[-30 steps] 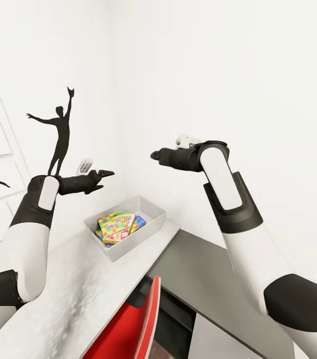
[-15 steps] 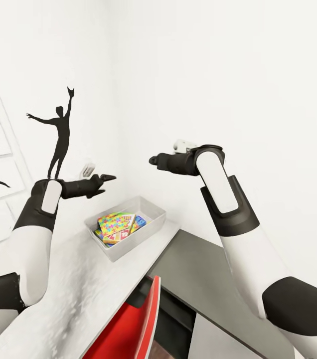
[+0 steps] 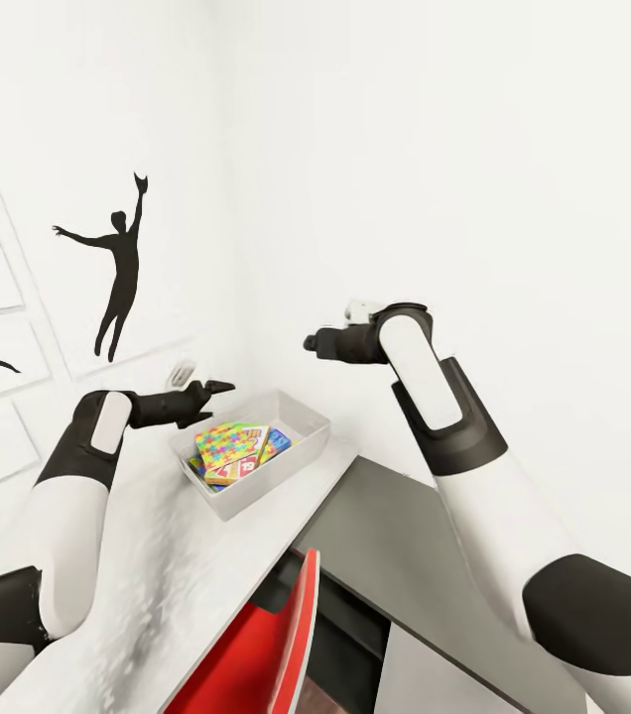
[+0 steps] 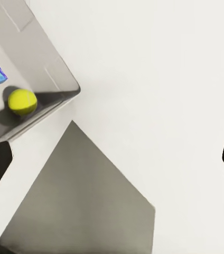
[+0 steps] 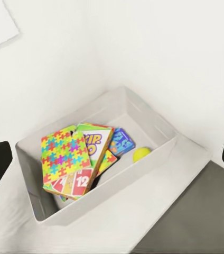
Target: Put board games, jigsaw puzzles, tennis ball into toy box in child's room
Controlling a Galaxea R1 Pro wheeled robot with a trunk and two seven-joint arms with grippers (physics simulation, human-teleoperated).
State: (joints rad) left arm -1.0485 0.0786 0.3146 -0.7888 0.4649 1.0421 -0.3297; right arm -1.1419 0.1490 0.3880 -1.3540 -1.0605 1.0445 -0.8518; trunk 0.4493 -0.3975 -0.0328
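The light grey toy box [image 3: 256, 491] stands on the table [image 3: 157, 575] by the wall corner. Inside it a jigsaw puzzle [image 3: 226, 439] [image 5: 63, 156] lies on top of the SKIP-BO board game [image 5: 94, 142], with a blue board game [image 5: 122, 142] and the tennis ball [image 5: 141, 154] [image 4: 22, 101] beside them. My left gripper [image 3: 211, 389] [image 4: 112, 164] hovers open just above the box's left rim, holding nothing. Higher up, my right gripper [image 3: 311, 343] [image 5: 112, 164] is open and empty above the box's far side.
A lower dark grey cabinet top [image 3: 405, 535] adjoins the table on the right. A red chair back [image 3: 271, 635] stands at the table's near edge. White walls close in behind the box, with black sports silhouettes [image 3: 117, 258] on the left wall.
My left arm has come down from beside the wall silhouette to just above the box's left rim. The right arm has sunk slightly. The box and its contents have stayed put.
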